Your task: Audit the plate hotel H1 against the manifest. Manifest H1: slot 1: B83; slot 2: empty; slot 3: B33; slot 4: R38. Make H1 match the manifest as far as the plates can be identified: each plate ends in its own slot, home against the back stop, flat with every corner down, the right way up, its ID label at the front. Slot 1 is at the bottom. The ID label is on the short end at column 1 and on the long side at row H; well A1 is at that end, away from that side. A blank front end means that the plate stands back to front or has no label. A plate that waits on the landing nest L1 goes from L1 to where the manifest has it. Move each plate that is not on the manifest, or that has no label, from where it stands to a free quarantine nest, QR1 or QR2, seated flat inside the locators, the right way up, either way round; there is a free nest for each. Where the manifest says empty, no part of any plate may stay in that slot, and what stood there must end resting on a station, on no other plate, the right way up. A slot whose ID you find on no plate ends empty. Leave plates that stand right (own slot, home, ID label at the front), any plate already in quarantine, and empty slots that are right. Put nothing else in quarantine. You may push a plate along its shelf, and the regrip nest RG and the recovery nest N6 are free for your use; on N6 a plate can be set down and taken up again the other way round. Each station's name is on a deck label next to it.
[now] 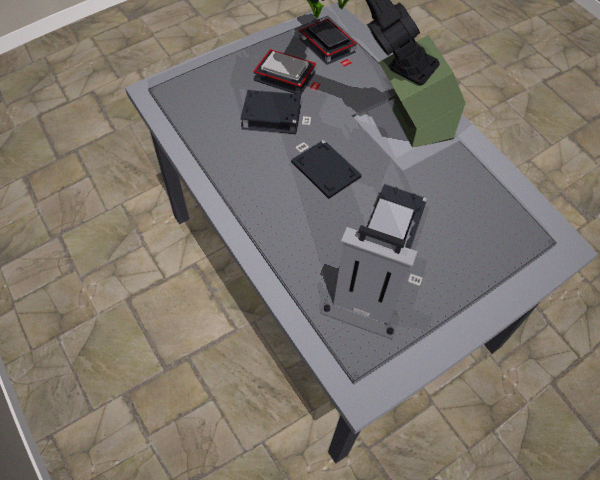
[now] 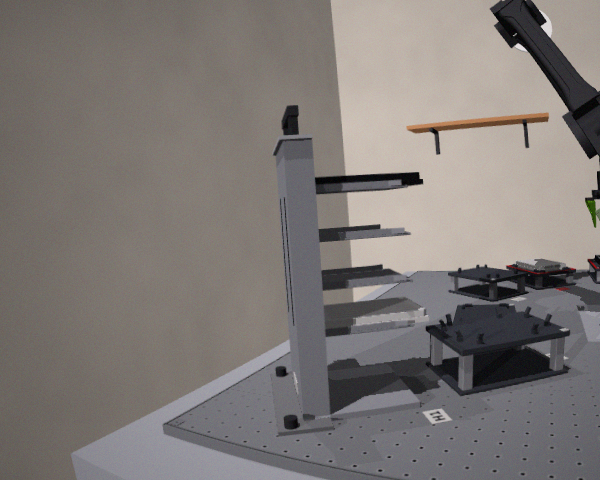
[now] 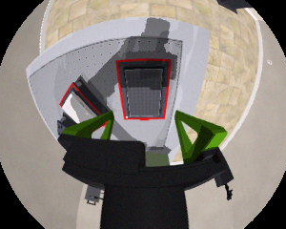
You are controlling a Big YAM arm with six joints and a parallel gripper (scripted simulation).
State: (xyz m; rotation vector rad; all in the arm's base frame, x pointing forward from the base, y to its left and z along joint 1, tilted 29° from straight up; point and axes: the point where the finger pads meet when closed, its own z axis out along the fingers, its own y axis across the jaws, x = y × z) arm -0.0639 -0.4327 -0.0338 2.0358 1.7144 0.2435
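Observation:
My gripper (image 1: 328, 4) (image 3: 144, 114) is open and empty, its green fingers spread wide. It hangs above a dark plate (image 1: 327, 34) (image 3: 143, 88) that lies flat inside the far red-edged quarantine nest (image 1: 348, 47) (image 3: 120, 90). The other red-edged quarantine nest (image 1: 262, 60) (image 3: 69, 93) holds a light plate (image 1: 286, 66) (image 2: 539, 265). The plate hotel H1 (image 1: 375, 276) (image 2: 297, 268) stands at the table's near end. Its top shelf carries a plate (image 1: 390, 217) (image 2: 367, 180). The bottom shelf shows a pale slab (image 2: 388, 317). I cannot read any labels.
Two empty black nests stand mid-table, one flat (image 1: 325, 167) (image 2: 496, 330) and one near the quarantine nests (image 1: 271, 110) (image 2: 489, 279). The arm's green base block (image 1: 427, 103) sits at the far right. A wall shelf (image 2: 476, 122) hangs behind.

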